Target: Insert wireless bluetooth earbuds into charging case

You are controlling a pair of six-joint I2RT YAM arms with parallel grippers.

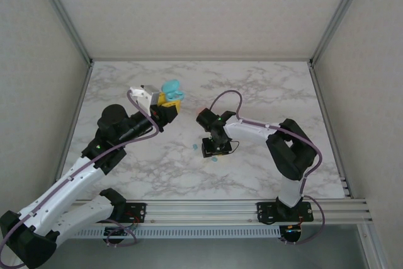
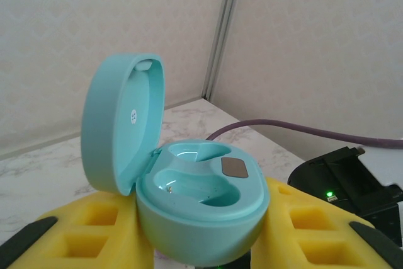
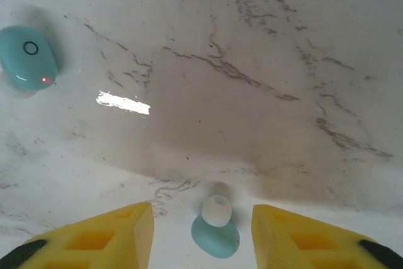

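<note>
Two small teal pieces lay loose on the white, grey-veined marble-look desk [image 1: 264,86], near its middle and a little toward the near edge. The tipped earbud [image 3: 215,236] was a smooth, glossy bean with a round white silicone tip. It sat between the yellow foam fingers [image 3: 107,240] of my right gripper [image 3: 204,244], which pointed down at the desk. Those jaws stood apart, with bare marble showing on either side of the bud, so they were not touching it. The ringed earbud [image 3: 28,58] lay apart from it on the same surface. It was a rounded oval shell with a thin dark circle on its back and a tiny red light.

My left gripper [image 2: 201,247] was clamped on the charging case [image 2: 201,200] and held it raised above the far left part of the desk. The case was a satin teal oval, and its hinged lid stood upright and open. Inside the base I saw two smooth, scooped wells and a small grey-brown rectangle beside them. The blocky yellow pads [image 2: 302,225], moulded with square hollows, pressed against its lower sides. A purple cable [image 2: 302,127] ran behind it.
</note>
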